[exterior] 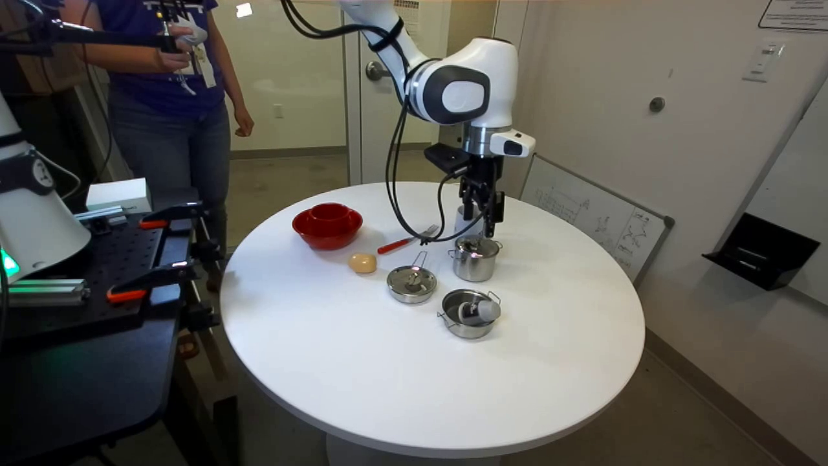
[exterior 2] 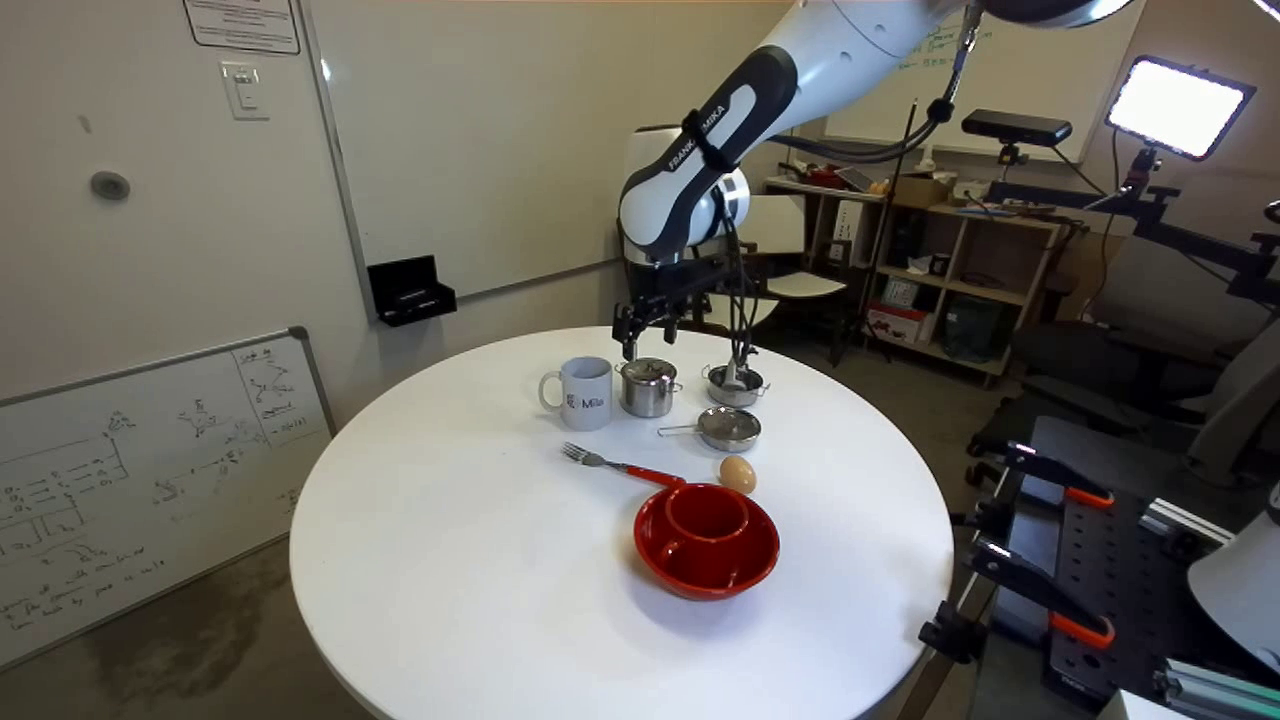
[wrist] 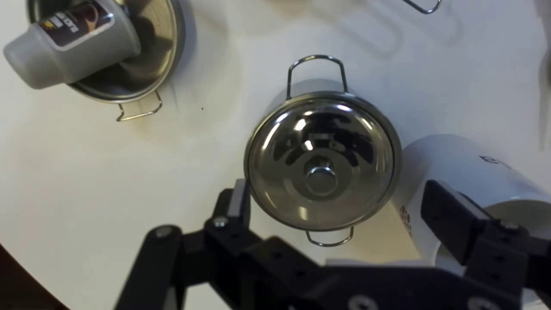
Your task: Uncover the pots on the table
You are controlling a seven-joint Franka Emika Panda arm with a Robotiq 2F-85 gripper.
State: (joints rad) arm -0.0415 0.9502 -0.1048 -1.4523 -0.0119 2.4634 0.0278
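Hand [wrist: 338,193] is spread wide, nothing in it. I'd centre on the knob [wrist: 322,181] of that lid [wrist: 320,148], dodge the mug [exterior 2: 586,392], pinch, lift straight up.

Left of the lidded pot [wrist: 323,161] in the wrist view, we have bare table [wrist: 172,172] with room to pass. On the pot's right, the mug [wrist: 456,163] stands just beside it and leaves us little space for that side of the gripper [wrist: 335,189]. Up and left from the lidded pot, a bottle [wrist: 73,47] juts over an open pot [wrist: 159,43], out of our way.
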